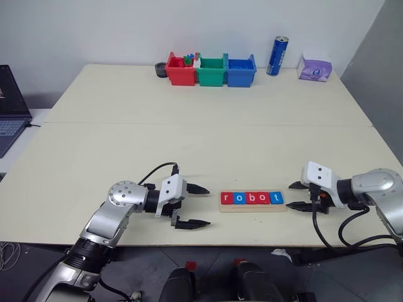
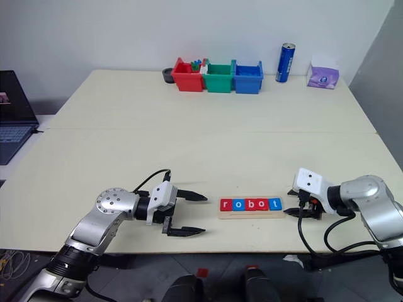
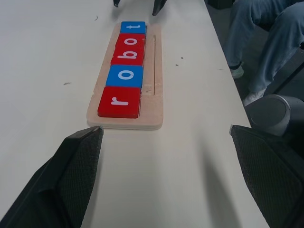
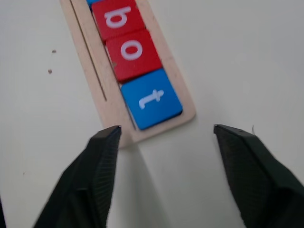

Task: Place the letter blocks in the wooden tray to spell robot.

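Observation:
The five letter blocks [image 1: 252, 198] lie in a row in the wooden tray [image 1: 252, 208] near the table's front edge and spell robot: red r [image 3: 119, 101], blue o [image 3: 125, 75], red b, red o [image 4: 132, 51], blue t [image 4: 151, 98]. My left gripper [image 1: 206, 206] hovers just left of the tray's r end, pointing at it, open and holding nothing. At the t end, my right gripper [image 1: 291, 195] faces the tray, open and holding nothing. Neither gripper touches the tray.
Red [image 1: 181, 72], green [image 1: 211, 71] and blue [image 1: 240, 71] bins stand in a row at the back. To their right are a blue can [image 1: 277, 55] and a purple packet [image 1: 314, 67]. A laptop [image 1: 9, 107] sits at the far left. A person's legs [image 3: 266, 38] are beside the table.

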`<state>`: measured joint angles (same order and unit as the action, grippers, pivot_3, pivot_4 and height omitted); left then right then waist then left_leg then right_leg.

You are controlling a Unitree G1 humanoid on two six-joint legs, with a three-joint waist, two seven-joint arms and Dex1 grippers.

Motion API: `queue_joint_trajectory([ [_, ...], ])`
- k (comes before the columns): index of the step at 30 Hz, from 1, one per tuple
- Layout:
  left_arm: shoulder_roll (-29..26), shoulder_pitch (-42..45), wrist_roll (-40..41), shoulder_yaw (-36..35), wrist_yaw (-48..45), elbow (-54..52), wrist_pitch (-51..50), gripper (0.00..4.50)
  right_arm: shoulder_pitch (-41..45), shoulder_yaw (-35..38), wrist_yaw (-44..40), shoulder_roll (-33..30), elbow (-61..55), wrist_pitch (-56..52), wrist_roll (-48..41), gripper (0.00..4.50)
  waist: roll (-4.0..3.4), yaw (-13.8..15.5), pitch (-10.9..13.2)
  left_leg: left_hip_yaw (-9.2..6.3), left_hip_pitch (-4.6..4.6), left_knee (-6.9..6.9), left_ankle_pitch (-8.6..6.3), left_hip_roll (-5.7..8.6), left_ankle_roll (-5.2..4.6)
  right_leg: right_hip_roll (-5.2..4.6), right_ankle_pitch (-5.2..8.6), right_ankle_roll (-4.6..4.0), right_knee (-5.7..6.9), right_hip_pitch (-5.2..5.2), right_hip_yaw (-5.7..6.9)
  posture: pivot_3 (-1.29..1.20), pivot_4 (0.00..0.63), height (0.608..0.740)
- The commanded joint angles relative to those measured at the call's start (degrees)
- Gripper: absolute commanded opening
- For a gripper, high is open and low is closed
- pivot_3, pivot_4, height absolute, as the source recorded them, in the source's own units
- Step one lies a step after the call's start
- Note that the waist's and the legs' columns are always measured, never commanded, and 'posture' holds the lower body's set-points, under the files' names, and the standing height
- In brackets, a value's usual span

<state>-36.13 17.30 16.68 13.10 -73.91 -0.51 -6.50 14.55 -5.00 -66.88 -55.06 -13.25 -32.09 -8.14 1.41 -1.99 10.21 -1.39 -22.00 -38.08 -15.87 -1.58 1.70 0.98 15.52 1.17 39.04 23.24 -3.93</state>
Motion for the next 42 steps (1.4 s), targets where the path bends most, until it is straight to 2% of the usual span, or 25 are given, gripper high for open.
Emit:
queue_joint_trajectory([
  [1, 0.08, 1.07, 0.45, -0.33, -0.59, -1.04, 0.40, 4.50, 0.42, 1.44, 1.75, -0.27, -1.38, 0.23, -0.48, 1.82, 0.00, -0.06, 0.00, 0.01, 0.01, 0.00, 0.00, 0.00, 0.00, 0.02, 0.07, 0.13, 0.00, 0.00, -0.01, 0.00, 0.150, 0.740],
  [5, 0.23, 1.47, 0.31, -0.32, -0.80, -0.79, 0.42, 4.50, 1.00, -0.08, 2.16, -0.07, -0.02, 1.05, 0.15, 0.40, 0.00, 0.11, 0.00, 0.07, 0.00, 0.00, 0.00, 0.00, 0.00, 0.05, 0.09, 0.15, 0.02, 0.00, 0.04, 0.00, 0.150, 0.740],
  [6, 0.24, 1.47, 0.31, -0.34, -0.76, -0.80, 0.39, 4.50, 1.23, -0.46, 2.21, -0.02, 0.19, 1.04, 0.26, 0.13, 0.00, 0.12, 0.00, 0.07, -0.01, 0.00, 0.00, 0.00, 0.00, 0.05, 0.09, 0.15, 0.02, 0.00, 0.04, 0.00, 0.150, 0.740],
  [7, 0.21, 1.41, 0.33, -0.38, -0.72, -0.90, 0.32, 4.50, 1.53, -0.88, 2.28, 0.07, 0.37, 0.94, 0.34, 0.05, 0.00, 0.14, 0.00, 0.06, -0.02, 0.00, 0.00, -0.01, 0.00, 0.04, 0.08, 0.15, 0.01, 0.00, 0.04, 0.00, 0.150, 0.740],
  [27, -0.47, 0.39, 0.33, -1.04, -0.61, -0.93, 0.54, 4.50, 5.95, -5.98, 2.22, 2.47, 1.85, 1.25, 1.68, 0.05, 0.00, 0.18, 0.00, 0.04, -0.03, 0.00, 0.00, -0.02, 0.00, 0.01, 0.01, 0.02, 0.00, 0.00, 0.04, 0.00, 0.150, 0.740],
  [42, -0.54, 0.30, 0.21, -0.95, -0.79, -0.04, 1.65, 4.50, 4.97, -4.99, 2.57, 2.42, 1.00, 1.04, 0.75, 0.05, 0.00, 0.13, 0.00, 0.05, -0.03, 0.00, 0.00, -0.02, 0.00, 0.01, -0.02, -0.04, 0.01, 0.00, 0.04, 0.00, 0.150, 0.740],
])
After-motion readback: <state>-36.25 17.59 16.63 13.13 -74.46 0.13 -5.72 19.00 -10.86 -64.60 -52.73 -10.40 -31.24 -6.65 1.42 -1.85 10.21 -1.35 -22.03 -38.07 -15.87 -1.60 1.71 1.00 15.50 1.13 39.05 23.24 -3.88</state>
